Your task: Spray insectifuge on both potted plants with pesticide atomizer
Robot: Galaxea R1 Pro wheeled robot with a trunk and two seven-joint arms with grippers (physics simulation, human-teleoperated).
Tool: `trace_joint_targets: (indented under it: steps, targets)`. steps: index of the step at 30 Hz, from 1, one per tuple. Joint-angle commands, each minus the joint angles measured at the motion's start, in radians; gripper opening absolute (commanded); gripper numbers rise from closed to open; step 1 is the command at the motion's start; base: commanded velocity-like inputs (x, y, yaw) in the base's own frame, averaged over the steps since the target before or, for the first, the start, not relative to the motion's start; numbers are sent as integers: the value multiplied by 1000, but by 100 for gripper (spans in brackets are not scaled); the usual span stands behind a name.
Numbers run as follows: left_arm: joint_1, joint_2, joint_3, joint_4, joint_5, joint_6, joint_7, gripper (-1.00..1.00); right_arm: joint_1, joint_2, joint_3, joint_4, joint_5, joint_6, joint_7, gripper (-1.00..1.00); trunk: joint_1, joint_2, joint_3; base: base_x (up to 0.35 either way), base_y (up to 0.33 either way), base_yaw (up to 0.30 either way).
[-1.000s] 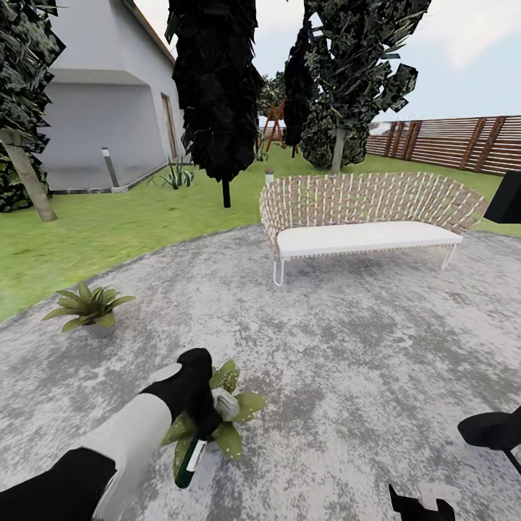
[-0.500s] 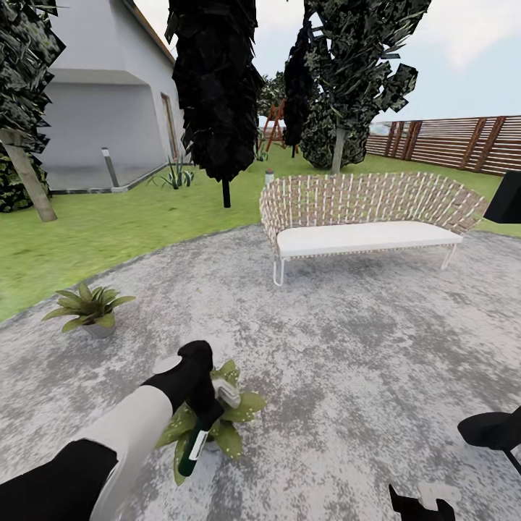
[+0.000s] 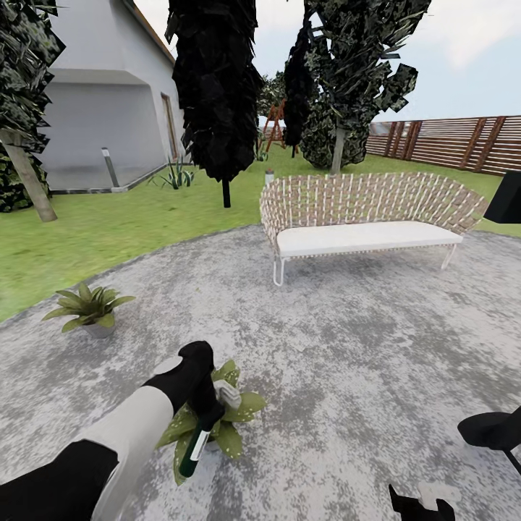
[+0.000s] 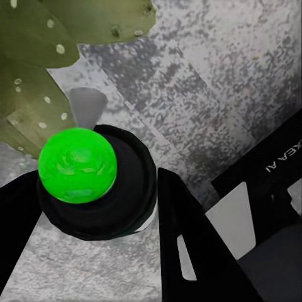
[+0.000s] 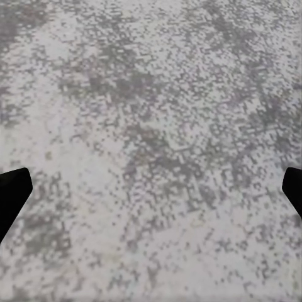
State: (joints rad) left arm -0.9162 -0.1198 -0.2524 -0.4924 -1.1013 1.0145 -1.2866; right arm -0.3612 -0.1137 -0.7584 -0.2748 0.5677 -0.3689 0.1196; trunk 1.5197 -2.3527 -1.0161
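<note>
Your round grey paving [image 3: 347, 347] carries both potted plants: the nearer potted plant [image 3: 242, 405] sits directly under your left claw [image 3: 206, 412], the farther potted plant [image 3: 88, 307] well off to that claw's left and ahead. The left claw is clamped on the pesticide atomizer [image 3: 194, 450], its long axis tilted, trigger head toward the leaves; white specks already dot them. Your right claw [image 5: 151, 189] hangs spread apart over bare paving, so the left arm does the spraying
</note>
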Motion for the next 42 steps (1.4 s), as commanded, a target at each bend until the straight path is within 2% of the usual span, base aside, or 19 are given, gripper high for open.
trace_joint_targets:
  steps: [1, 6, 12, 16, 21, 26, 34, 40, 42]
  targets:
    - [-1, 1, 7, -1, -10, 9, -10, -100, -1, 0, -9, 0, 3, -4, 8, 100, 0, 0, -1, 0, 0, 0]
    - [8, 10, 28, 0, -11, 6, -9, -100, -1, 0, -9, 1, 3, -4, 8, 100, 0, 0, -1, 0, 0, 0]
    - [24, -4, 25, 5, -11, 5, -11, -100, -1, 0, -9, 1, 4, -4, 8, 100, 0, 0, -1, 0, 0, 0]
    - [62, -2, 25, 0, -15, 2, -10, -100, -1, 0, -9, 2, 4, -4, 8, 100, 0, 0, -1, 0, 0, 0]
    - [63, 1, 25, -3, -14, 0, -11, -100, -1, 0, -9, 2, 4, -4, 8, 100, 0, 0, -1, 0, 0, 0]
    - [58, 7, 27, -133, -20, -1, -10, -100, -1, 0, -9, 2, 4, -4, 8, 100, 0, 0, -1, 0, 0, 0]
    - [73, 16, 19, -142, -20, -2, -10, -100, -1, 0, -9, 2, 4, -4, 8, 100, 0, 0, -1, 0, 0, 0]
    - [86, 51, 20, -138, -19, -3, -11, -100, -1, 0, -9, 2, 4, -4, 8, 100, 0, 0, -1, 0, 0, 0]
    - [90, 55, 19, -139, -19, -4, -13, -100, -1, 0, -9, 2, 4, -4, 8, 100, 0, 0, -1, 0, 0, 0]
